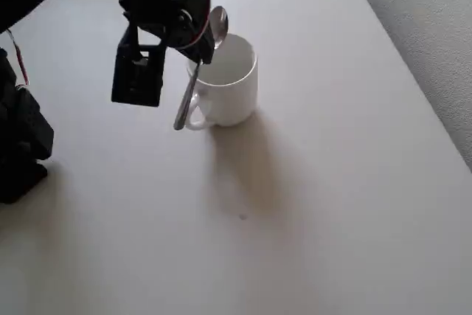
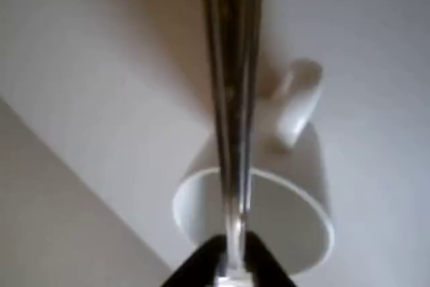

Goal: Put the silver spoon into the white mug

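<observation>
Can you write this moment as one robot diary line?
hand: shut on silver spoon | spoon: above white mug | mug: upright on table

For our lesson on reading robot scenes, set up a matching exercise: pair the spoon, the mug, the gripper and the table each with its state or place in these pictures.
Column one:
1. silver spoon
2. white mug
3. gripper
4. table

Column two:
A. stands upright, its inside white
B. black, shut on a metal shaft
C. held in the air, its handle end hanging down by the mug's handle
D. pale surface that bears the mug and its shadow

Pairs: 1-C, 2-A, 3-B, 4-D
</observation>
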Motion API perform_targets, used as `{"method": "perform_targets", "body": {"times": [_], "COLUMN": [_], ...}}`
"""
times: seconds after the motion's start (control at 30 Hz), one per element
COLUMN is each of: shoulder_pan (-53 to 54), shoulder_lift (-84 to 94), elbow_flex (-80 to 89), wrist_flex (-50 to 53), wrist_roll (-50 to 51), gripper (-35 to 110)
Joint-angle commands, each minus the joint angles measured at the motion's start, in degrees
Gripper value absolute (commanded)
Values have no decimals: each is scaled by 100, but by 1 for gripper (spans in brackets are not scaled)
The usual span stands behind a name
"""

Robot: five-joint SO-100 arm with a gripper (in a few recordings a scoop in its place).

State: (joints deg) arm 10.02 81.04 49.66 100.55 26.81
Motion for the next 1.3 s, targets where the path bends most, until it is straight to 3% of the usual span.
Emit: {"method": "perform_targets", "body": {"times": [0.0,1.07,1.27], "shoulder_pan": [-123,-158,-246], "shoulder_lift": [-44,-949,-756], "elbow_flex": [-360,-378,-378], "wrist_flex": [-18,-272,-158], "wrist_roll": [114,70,18], "gripper": [-2,-1,18]}}
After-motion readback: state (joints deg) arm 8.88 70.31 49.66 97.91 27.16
